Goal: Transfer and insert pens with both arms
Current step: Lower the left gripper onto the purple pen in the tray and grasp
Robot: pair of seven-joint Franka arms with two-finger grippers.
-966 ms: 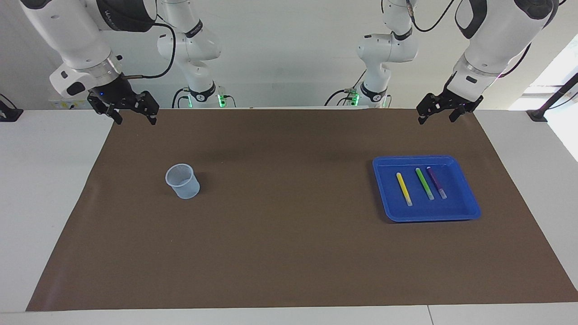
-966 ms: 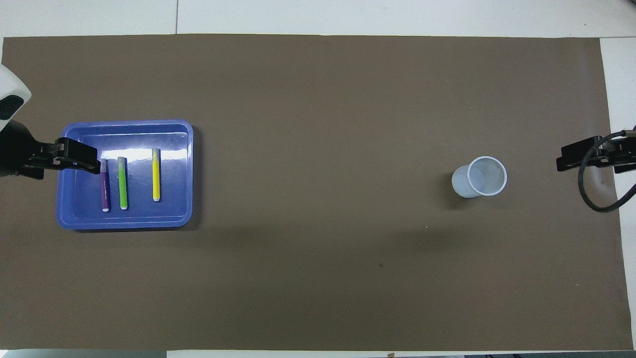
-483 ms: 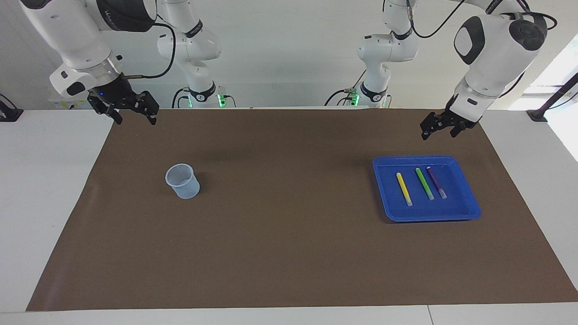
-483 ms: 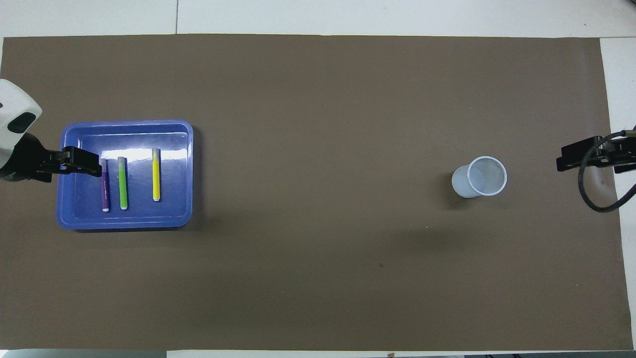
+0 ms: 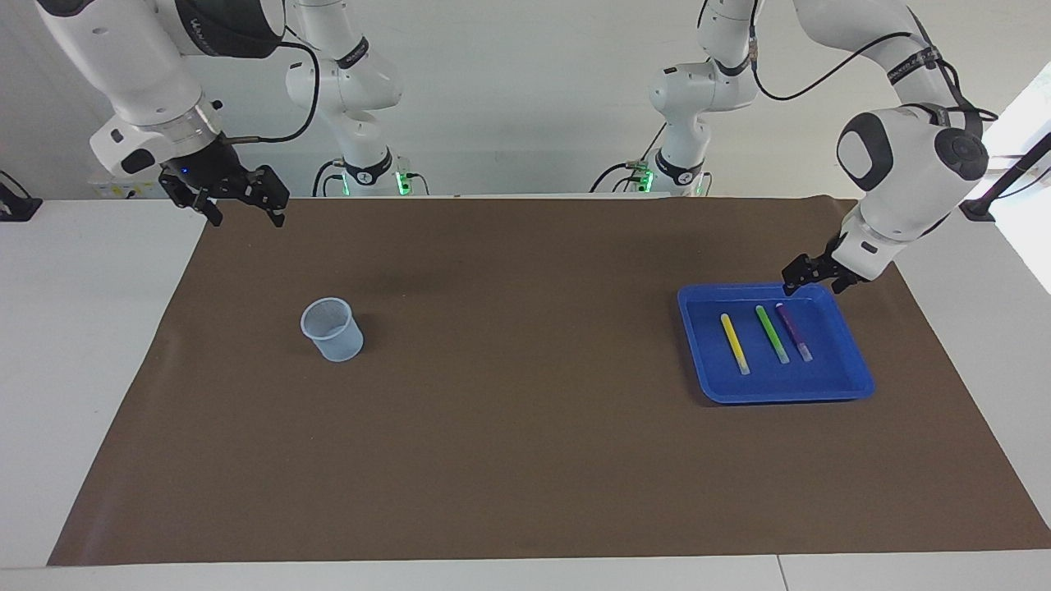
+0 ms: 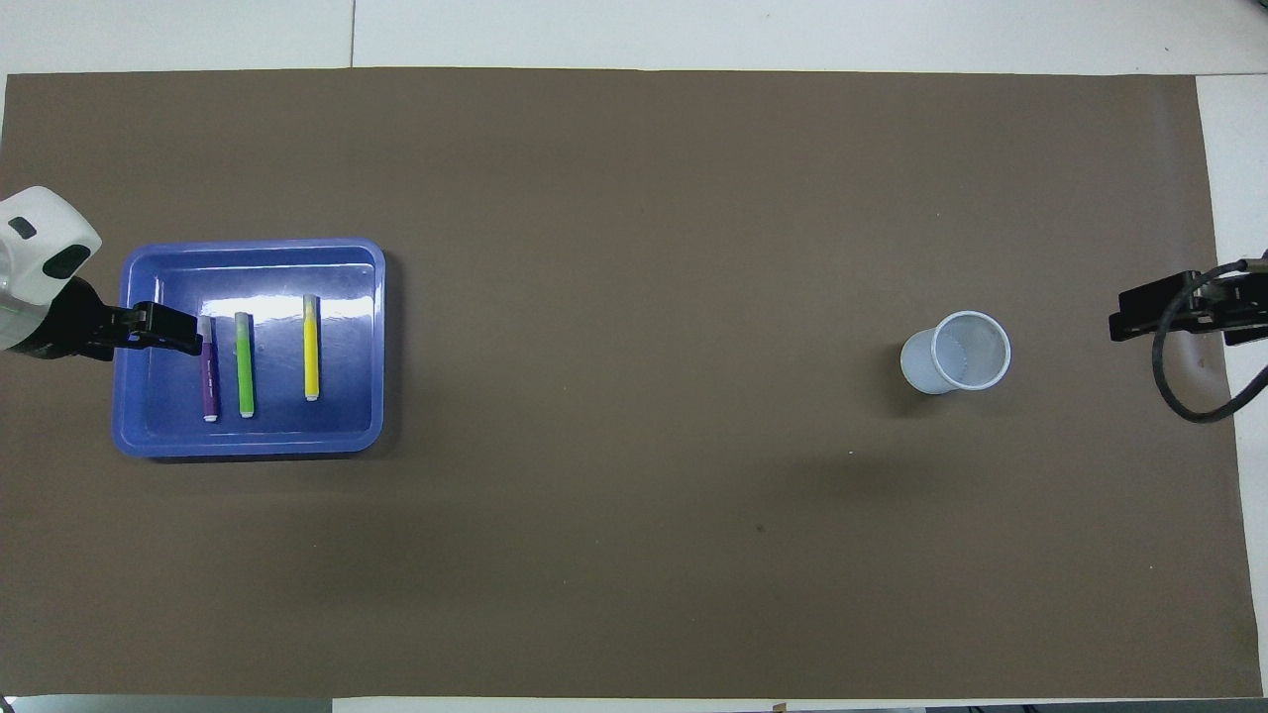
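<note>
Three pens lie side by side in a blue tray (image 5: 854, 386) toward the left arm's end of the table: yellow pen (image 5: 735, 343), green pen (image 5: 772, 334), purple pen (image 5: 794, 332). In the overhead view the tray (image 6: 248, 248) holds the yellow pen (image 6: 311, 347), green pen (image 6: 244, 364) and purple pen (image 6: 209, 371). My left gripper (image 5: 811, 286) hangs open and empty over the tray's edge by the purple pen; it also shows from overhead (image 6: 183, 342). My right gripper (image 5: 246, 215) waits open and empty, high over the mat at the right arm's end.
A clear plastic cup (image 5: 332, 330) stands upright on the brown mat (image 5: 525, 460) toward the right arm's end; from overhead the cup (image 6: 956, 352) looks empty. White table (image 5: 90, 345) borders the mat at both ends.
My left gripper has come down from higher up to just over the tray's rim by the purple pen. The right arm, pens and cup have not moved.
</note>
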